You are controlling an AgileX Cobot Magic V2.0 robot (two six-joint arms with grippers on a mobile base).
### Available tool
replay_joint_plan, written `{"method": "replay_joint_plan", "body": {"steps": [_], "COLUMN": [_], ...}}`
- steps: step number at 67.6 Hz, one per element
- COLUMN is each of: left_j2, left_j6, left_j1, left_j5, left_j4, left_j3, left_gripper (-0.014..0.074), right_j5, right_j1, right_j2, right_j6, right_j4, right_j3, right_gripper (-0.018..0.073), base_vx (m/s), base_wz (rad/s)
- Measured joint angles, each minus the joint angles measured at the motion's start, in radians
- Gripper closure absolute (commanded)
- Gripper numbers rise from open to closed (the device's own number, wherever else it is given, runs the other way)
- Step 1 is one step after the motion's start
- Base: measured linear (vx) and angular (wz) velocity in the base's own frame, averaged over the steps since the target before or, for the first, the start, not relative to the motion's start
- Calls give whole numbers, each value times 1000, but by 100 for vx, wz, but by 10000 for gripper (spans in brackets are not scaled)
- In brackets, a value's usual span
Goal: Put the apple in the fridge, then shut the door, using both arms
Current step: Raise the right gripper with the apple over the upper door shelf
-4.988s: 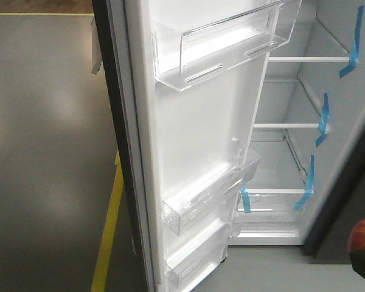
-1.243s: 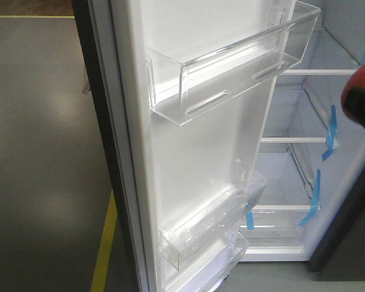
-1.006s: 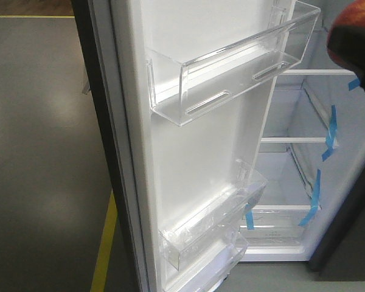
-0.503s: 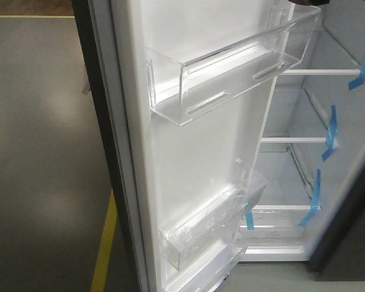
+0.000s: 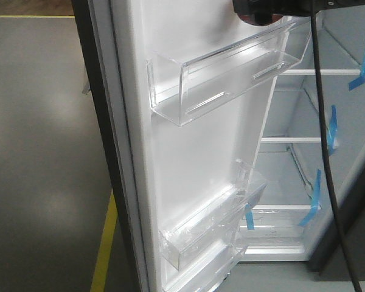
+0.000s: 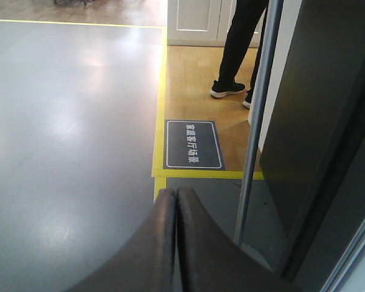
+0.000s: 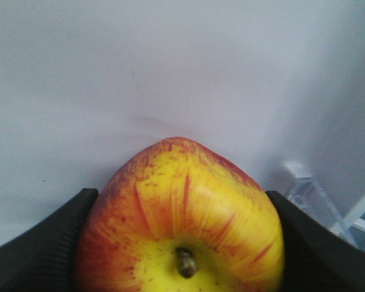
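**Apple.** The glossy red apple (image 7: 179, 219) has a yellow, red-streaked patch around a short brown stem. It is pinched between the black ribbed fingers (image 7: 42, 243) of the right gripper (image 7: 180, 196), one pad on each flank. In the front view the gripper sits at the top edge, just above the upper clear plastic bin (image 5: 225, 76) of the open white-lined door (image 5: 194, 152).

**Surroundings.** A plain white surface lies ahead of the apple. A black cable (image 5: 321, 121) hangs across the white fridge interior (image 5: 280, 164), where the glass shelves carry blue tape strips (image 5: 330, 131). The left gripper (image 6: 175, 207) has its dark fingers pressed together, holding nothing, above the grey floor (image 6: 67, 121).

**Orientation.** The stem faces the wrist camera. The stem-to-base axis runs away towards the white surface.
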Motion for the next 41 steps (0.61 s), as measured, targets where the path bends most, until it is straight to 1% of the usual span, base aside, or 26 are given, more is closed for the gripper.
{"method": "replay_joint_plan", "body": {"steps": [7, 13, 24, 26, 32, 41], "left_j2": [0, 0, 0, 0, 0, 0], "left_j6": [0, 0, 0, 0, 0, 0], "left_j1": [0, 0, 0, 0, 0, 0], "left_j5": [0, 0, 0, 0, 0, 0], "left_j4": [0, 0, 0, 0, 0, 0], "left_j3": [0, 0, 0, 0, 0, 0], "left_gripper": [603, 603, 603, 603, 603, 603], "right_j5": [1, 4, 7, 7, 7, 7], "right_j1": [0, 0, 0, 0, 0, 0], "right_j2": [23, 28, 30, 30, 30, 30], "right_j6": [-1, 0, 0, 0, 0, 1], "right_j4": [0, 2, 0, 0, 0, 0], "right_j3": [0, -2, -6, -6, -6, -6], "right_gripper": [412, 366, 208, 165, 71, -25], "base_vx": [0, 0, 0, 0, 0, 0], "base_wz": [0, 0, 0, 0, 0, 0]}}
